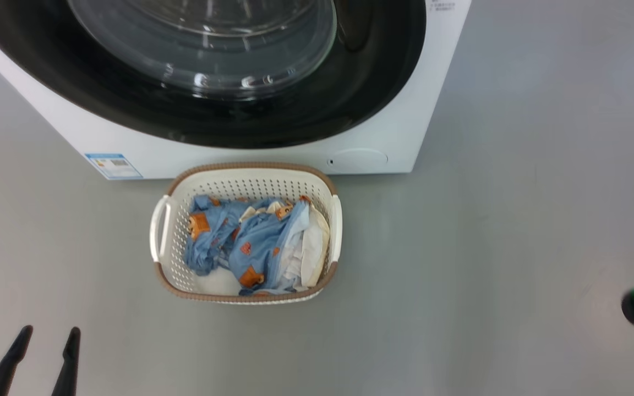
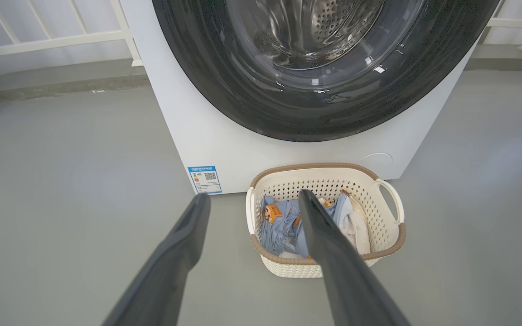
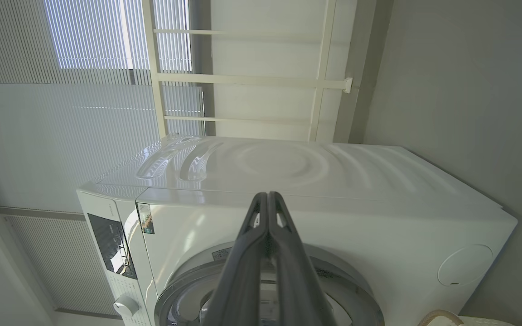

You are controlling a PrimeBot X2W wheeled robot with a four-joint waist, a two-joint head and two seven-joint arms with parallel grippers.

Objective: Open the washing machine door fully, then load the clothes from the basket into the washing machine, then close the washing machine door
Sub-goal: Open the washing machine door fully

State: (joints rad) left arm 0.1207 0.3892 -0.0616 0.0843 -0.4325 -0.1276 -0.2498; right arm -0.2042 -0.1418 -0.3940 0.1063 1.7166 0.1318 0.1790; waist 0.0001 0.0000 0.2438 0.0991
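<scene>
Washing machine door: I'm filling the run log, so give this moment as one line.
washing machine door: shut | clothes: in basket | left gripper: open, empty | right gripper: shut, empty, facing washing machine

Your left gripper (image 1: 50, 331) sits low at your left side, its two dark fingers (image 2: 333, 253) spread wide, pointing forward, nothing between them. Your right gripper (image 3: 268, 199) is rolled onto its side, fingers pressed together, empty.

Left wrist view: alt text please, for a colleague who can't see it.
The open left hand points toward the basket of blue and cream clothes on the grey floor, in front of the white washing machine, its black-ringed door shut.
</scene>
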